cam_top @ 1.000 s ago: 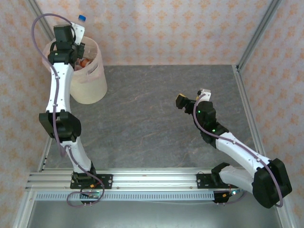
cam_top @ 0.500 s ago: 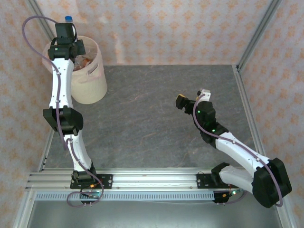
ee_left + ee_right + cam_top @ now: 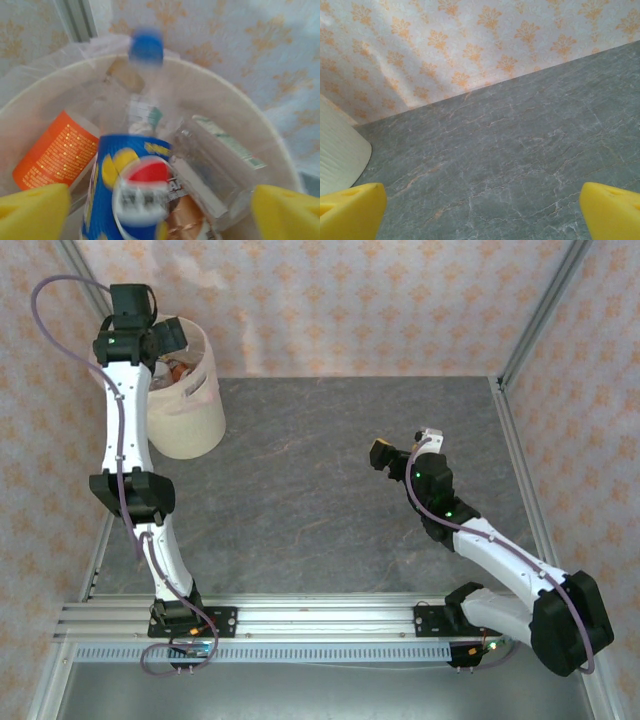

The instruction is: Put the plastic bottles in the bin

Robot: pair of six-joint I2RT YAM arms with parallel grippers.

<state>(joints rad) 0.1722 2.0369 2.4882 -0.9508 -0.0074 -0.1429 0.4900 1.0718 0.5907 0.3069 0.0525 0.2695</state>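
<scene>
From above, the bin (image 3: pixel 195 415) stands at the far left corner of the surface (image 3: pixel 320 490). The left arm is stretched out to it, with the left pincer (image 3: pixel 165 340) hanging over its mouth. Labels show inside the rim, too small to count. The right pincer (image 3: pixel 383 454) hovers over the bare right half of the surface, well apart from the bin. No bottle lies on any part of the grey surface seen here.

The left wrist camera looks down at a slant into the bin. The left pincer's yellow fingertips (image 3: pixel 30 212) sit at the lower corners, spread wide, with nothing clamped between them. Beneath them the plastic bottles are piled against one another. A blue-labelled bottle (image 3: pixel 125 185), just let go, is dropping in the middle, an orange-labelled bottle (image 3: pixel 55 155) is to its left, and a clear bottle with a green and white label (image 3: pixel 220 150) is to its right. The blue cap of the middle bottle is blurred, as it is still dropping.

The right wrist camera shows that pincer's fingertips (image 3: pixel 350 210) also wide apart and empty, above bare surface. The bin's pale side sits at the left edge.

Judged from this, the task looks finished or very nearly so, since every bottle in sight is in the bin or dropping into it. What remains is probably only lifting the left arm clear.
</scene>
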